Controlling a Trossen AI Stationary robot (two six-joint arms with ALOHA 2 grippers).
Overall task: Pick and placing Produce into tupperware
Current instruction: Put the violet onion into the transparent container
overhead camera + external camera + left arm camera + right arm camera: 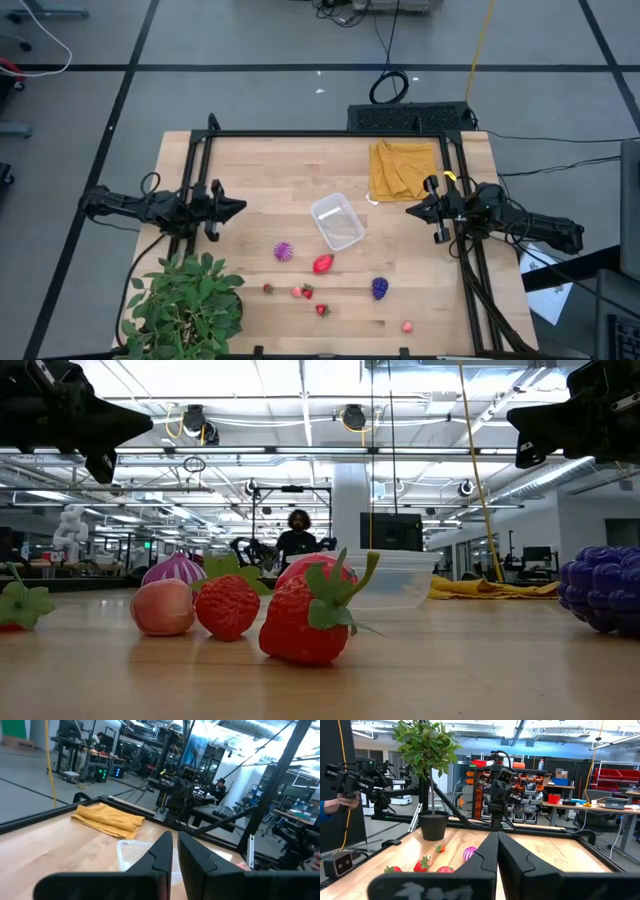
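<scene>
High view, left end effector (240, 207): pressed together, empty, over left worktop edge
Right end effector (410, 211): pressed together, empty, beside yellow cloth (402, 168)
Tupperware (336, 221): mid-worktop, empty
Produce (322, 264): scattered on the near side of the wooden worktop (260, 165)
Room: grey floor, cables

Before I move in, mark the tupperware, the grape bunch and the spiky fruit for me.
tupperware (337, 221), high view, on its clear floor.
grape bunch (380, 288), high view, middle of the purple cluster.
spiky fruit (285, 251), high view, centre of its magenta body.
</scene>
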